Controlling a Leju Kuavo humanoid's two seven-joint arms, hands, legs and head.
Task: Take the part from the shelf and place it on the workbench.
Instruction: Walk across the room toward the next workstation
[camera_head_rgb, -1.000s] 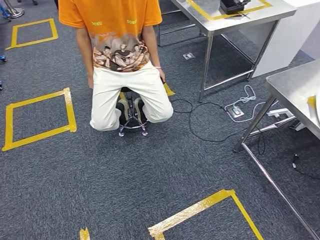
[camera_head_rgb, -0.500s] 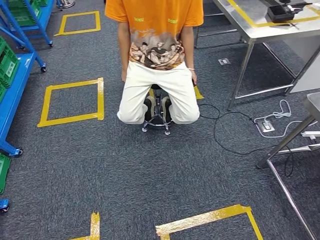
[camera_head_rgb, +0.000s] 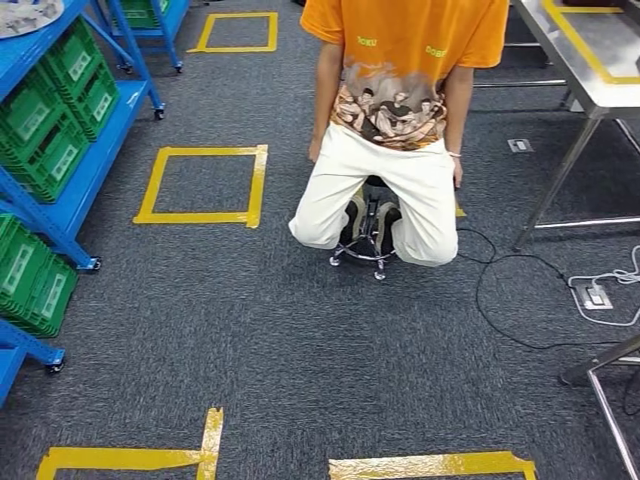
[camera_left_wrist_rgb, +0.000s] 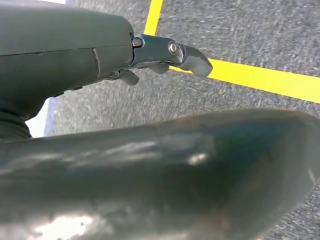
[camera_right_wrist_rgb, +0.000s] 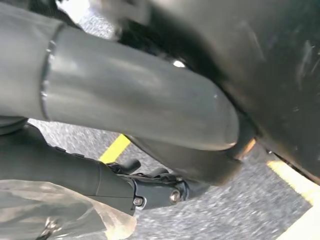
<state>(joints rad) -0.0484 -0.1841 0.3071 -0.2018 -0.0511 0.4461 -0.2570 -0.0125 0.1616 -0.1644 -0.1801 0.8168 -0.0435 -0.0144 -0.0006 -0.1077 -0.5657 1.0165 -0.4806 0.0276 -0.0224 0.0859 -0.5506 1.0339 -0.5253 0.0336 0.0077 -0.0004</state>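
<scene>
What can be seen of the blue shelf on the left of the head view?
The blue shelf is a painted metal rack on small castor wheels, standing on grey carpet along the left edge. Its sloping tiers carry green plastic crates with pale labels, more crates sit on the floor beside it, and something pale lies on the top level. A second blue rack stands behind it. Nothing else touches it.

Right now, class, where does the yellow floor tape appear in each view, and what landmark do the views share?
Head view: yellow floor tape marks squares on the grey carpet, one left of the seated person.
Left wrist view: a line crossing beyond the left hand.
Right wrist view: a short strip just past the right hand.
Shared landmark: the grey carpet.
</scene>
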